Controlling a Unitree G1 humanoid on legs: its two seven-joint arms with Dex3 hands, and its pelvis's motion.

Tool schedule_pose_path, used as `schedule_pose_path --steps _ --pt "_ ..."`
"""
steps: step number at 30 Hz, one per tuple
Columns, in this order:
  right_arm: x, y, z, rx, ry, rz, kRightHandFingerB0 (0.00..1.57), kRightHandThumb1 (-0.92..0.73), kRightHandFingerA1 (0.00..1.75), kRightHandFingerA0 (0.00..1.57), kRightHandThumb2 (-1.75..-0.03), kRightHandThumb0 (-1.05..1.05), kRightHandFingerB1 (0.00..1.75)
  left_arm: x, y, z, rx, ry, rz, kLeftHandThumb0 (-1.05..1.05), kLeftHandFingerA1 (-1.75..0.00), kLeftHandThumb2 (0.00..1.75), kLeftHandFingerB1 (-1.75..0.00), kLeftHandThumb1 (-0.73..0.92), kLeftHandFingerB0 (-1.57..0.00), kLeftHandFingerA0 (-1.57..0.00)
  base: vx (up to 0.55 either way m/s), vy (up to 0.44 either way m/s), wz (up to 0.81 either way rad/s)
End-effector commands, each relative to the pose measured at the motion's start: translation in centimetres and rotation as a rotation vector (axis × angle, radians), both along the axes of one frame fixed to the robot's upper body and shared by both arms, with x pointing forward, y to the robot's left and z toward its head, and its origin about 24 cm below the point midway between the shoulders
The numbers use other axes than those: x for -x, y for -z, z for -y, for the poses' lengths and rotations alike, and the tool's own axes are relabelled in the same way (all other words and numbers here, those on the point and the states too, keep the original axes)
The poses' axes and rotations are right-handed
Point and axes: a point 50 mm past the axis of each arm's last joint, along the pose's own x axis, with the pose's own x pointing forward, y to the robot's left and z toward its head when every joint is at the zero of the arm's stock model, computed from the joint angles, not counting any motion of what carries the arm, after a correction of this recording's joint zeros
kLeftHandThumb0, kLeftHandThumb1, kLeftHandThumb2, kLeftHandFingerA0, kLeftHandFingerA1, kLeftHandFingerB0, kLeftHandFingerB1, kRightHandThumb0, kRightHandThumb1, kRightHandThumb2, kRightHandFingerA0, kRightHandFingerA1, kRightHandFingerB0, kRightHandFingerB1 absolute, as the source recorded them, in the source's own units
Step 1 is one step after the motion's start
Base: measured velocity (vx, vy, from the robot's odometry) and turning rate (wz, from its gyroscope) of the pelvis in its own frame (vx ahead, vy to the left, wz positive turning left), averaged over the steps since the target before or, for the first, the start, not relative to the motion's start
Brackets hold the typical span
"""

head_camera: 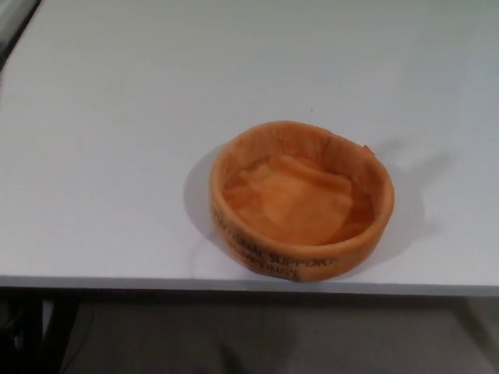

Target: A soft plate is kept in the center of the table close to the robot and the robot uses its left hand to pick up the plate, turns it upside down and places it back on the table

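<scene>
An orange soft plate with a raised fabric rim rests open side up on the white table, close to the front edge and a little right of the middle. Dark printed lettering runs along its front wall. Its floor is wrinkled. Neither of my hands shows in the head view.
The table's front edge runs across the bottom of the picture, with dark floor below it. A dark strip shows past the table's far left corner.
</scene>
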Motion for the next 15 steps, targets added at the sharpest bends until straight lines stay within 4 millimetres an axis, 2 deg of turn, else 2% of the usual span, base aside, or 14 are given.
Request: schedule_pose_path --steps 1,4,5,6,7,15 --pt "0.0 -0.2 0.2 0.002 0.005 0.013 0.26 -0.85 0.37 0.32 -0.67 -0.76 0.29 -2.5 -0.7 3.4 -0.095 -0.047 -0.012 -0.95 -0.37 0.67 -0.29 0.86 -0.27 -0.27 0.00 0.000 0.00" --pt "-0.1 -0.3 0.1 -0.011 0.012 0.014 0.26 -0.85 0.37 0.32 -0.67 -0.75 0.29 -3.6 -0.9 5.5 -0.121 -0.023 0.001 -0.92 -0.38 0.67 -0.29 0.85 -0.27 -0.25 0.00 0.000 0.00" --pt "0.0 -0.4 0.1 -0.013 0.008 0.017 0.17 -0.69 0.50 0.26 -1.02 -0.77 0.43 -4.0 -0.8 6.1 -0.125 -0.008 -0.001 -0.91 -0.39 0.66 -0.29 0.85 -0.26 -0.25 0.00 0.000 0.00" --pt "0.1 -0.4 0.2 -0.008 0.009 0.017 0.18 -0.69 0.50 0.26 -1.02 -0.78 0.43 -4.3 -0.8 6.7 -0.145 -0.004 0.006 -0.90 -0.40 0.67 -0.29 0.87 -0.25 -0.25 0.00 0.000 0.00" --pt "0.0 -0.5 0.3 -0.005 0.010 0.019 0.26 -0.85 0.38 0.32 -0.66 -0.76 0.29 -4.8 -0.7 7.5 -0.169 0.000 0.003 -0.88 -0.38 0.67 -0.28 0.87 -0.23 -0.24 0.00 0.000 0.00" --pt "-0.1 -0.5 0.2 -0.004 0.004 0.031 0.28 -0.85 0.39 0.33 -0.67 -0.76 0.30 -7.8 1.1 10.9 -0.295 0.011 -0.085 -0.95 -0.39 0.68 -0.29 0.90 -0.27 -0.26 0.00 0.000 0.00"
